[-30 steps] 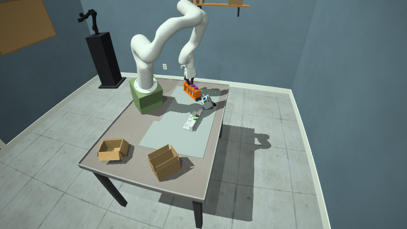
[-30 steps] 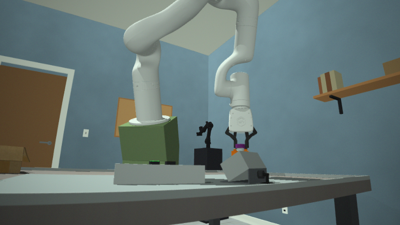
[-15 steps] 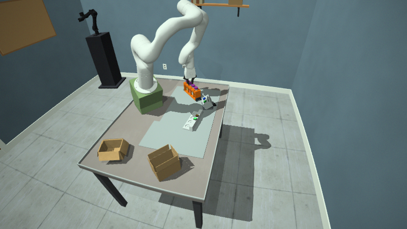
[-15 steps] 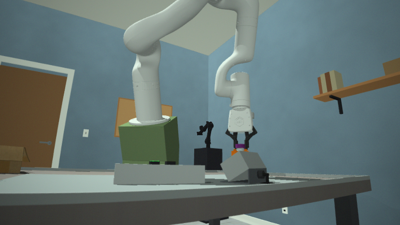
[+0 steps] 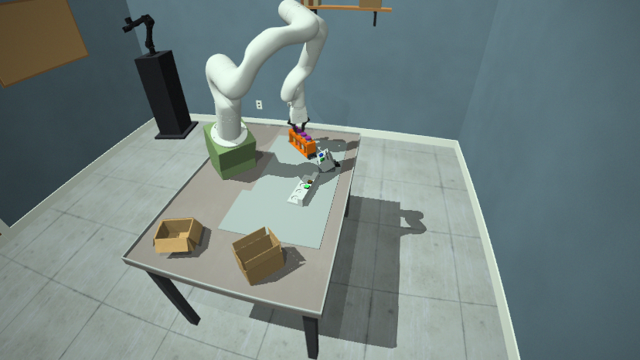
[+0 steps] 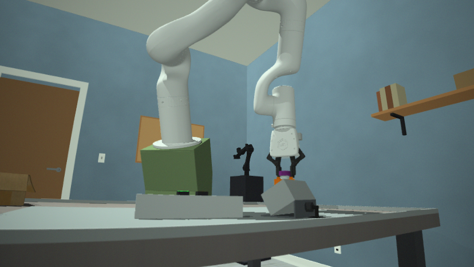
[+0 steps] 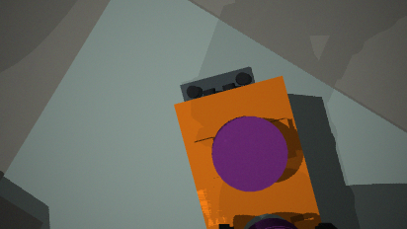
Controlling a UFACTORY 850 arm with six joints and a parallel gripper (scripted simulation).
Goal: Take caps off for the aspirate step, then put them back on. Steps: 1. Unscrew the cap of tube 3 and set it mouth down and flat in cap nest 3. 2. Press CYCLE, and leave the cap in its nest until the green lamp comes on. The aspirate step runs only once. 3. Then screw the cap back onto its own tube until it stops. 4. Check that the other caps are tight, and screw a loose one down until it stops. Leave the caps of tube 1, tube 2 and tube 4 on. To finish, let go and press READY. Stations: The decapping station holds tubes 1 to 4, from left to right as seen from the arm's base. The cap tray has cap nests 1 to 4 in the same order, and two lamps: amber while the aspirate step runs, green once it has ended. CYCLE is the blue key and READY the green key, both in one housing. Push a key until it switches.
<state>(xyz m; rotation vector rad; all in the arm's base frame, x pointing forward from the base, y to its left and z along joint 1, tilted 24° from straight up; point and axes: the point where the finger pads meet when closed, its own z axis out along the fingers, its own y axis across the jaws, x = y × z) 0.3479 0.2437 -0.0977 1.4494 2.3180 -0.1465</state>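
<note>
Purple caps stood in a row along the orange decapping station [image 5: 308, 148] [image 6: 277, 181] [image 7: 237, 105], where the gripper [image 5: 297, 129] [image 6: 285, 173] [image 7: 273, 227] pointed straight down, its fingers parted about halfway. One cap [image 7: 272, 225] lay between the fingers, unclamped, cut off by the wrist view's lower edge; the next cap [image 7: 250, 154] sat toward the station's end, outside the fingers. The cap of tube 3 [image 5: 303, 134] appeared to be on its tube, just beside the gripper on the side toward the key housing [image 5: 325, 161] [image 6: 288, 197].

The white cap tray [image 5: 301, 195] [image 6: 188, 206] showed round nests, and its green lamp [image 5: 307, 186] [image 6: 182, 192] glowed beside the unlit amber lamp [image 5: 309, 181] [image 6: 201, 193]. The tilted housing carried a blue key [image 5: 321, 154] and a green key [image 5: 321, 159]. Two open cartons, one low [image 5: 172, 244] and one taller [image 5: 265, 268], stood on the table [image 5: 215, 273] [image 6: 232, 234] beyond the tray, their contents too small to tell.

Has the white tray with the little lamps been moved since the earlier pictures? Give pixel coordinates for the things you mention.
No. In the top view, the tray [image 5: 296, 197] [image 6: 189, 207] lies at the same place on the pale mat [image 5: 268, 214].
</note>
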